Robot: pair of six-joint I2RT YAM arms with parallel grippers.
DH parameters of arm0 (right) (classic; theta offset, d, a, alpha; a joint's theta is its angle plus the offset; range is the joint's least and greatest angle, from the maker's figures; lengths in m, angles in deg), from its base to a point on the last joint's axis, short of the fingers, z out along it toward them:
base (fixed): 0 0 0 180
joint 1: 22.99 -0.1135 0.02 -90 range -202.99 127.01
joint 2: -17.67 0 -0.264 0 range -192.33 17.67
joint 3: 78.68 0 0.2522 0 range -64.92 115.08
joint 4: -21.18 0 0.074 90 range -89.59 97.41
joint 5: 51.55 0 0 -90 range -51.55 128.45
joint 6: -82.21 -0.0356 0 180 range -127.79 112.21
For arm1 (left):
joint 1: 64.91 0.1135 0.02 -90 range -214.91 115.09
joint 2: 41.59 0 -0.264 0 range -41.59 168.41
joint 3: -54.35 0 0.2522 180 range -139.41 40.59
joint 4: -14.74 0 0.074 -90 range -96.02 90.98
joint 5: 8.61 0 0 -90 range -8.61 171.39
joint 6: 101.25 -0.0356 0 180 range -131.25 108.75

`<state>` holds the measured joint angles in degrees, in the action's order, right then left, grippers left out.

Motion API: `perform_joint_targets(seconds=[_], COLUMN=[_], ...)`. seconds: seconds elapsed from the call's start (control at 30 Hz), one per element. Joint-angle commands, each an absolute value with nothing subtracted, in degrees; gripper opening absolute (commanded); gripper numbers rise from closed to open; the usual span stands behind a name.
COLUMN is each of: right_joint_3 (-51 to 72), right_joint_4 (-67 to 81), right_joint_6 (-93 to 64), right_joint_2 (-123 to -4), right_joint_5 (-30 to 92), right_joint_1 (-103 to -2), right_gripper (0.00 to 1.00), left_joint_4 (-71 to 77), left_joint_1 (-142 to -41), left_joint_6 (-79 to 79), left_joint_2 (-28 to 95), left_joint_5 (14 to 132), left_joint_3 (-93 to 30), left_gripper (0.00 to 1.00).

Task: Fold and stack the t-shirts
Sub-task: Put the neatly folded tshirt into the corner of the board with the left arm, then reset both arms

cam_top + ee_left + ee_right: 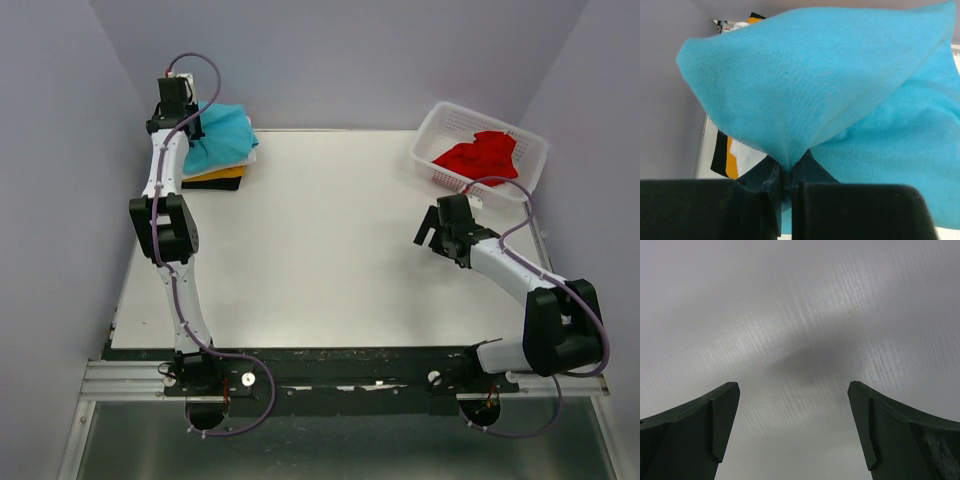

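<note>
- The teal t-shirt (222,135) sits bunched at the far left corner of the table (330,250), on a stack (225,176) whose white, yellow-orange and black edges show beneath it.
- The left gripper (787,182) pinches a fold of it, jaws nearly together.
- The red t-shirt (482,155) lies in the white basket (432,130) (far right corner).
- The right gripper (792,390) hovers over bare tabletop, jaws wide, holding nothing.

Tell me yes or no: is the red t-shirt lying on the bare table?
No, the red t-shirt lies inside the white lattice basket at the far right.
</note>
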<state>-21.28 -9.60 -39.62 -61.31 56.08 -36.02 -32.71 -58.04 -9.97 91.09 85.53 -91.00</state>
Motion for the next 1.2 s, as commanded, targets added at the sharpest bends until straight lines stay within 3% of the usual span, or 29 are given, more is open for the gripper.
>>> perform_joint_targets(seconds=[0.0,0.07,0.1,0.27,0.5,0.63,0.73,1.03,1.17], right_joint_3=[-19.2,-19.1,-19.1,-19.0,-20.6,-23.9,-26.7,-32.8,-36.4], right_joint_4=[-11.6,-11.8,-11.9,-12.5,-12.0,-10.3,-9.0,-11.5,-10.4], right_joint_6=[-39.1,-38.9,-38.9,-39.1,-40.3,-40.4,-41.0,-42.8,-43.6], right_joint_2=[-62.0,-62.0,-62.0,-61.5,-56.3,-49.6,-43.9,-30.1,-24.5], right_joint_5=[58.6,59.0,59.2,59.9,59.2,57.9,57.2,59.9,59.8], right_joint_1=[-35.9,-35.9,-35.9,-35.9,-35.9,-35.9,-35.9,-35.9,-35.9], right_gripper=[1.00,1.00,1.00,1.00,1.00,1.00,1.00,1.00,1.00], left_joint_4=[-30.6,-29.0,-28.1,-31.4,-27.6,-23.4,-13.1,-11.9,-19.5], left_joint_1=[-56.0,-55.9,-55.9,-55.9,-55.9,-57.1,-60.7,-84.6,-88.1], left_joint_6=[-7.5,-8.2,-8.5,-5.0,4.9,12.0,15.2,23.1,26.6], left_joint_2=[91.9,91.9,91.8,91.9,72.8,59.6,45.0,6.1,-3.4], left_joint_5=[82.7,83.1,83.4,89.0,80.2,73.1,73.0,86.7,90.9], left_joint_3=[-93.6,-93.6,-93.7,-101.4,-83.0,-67.7,-47.2,-3.1,6.5], left_gripper=[0.38,0.96,0.99,0.98,0.98,0.98,0.98,0.99,0.99])
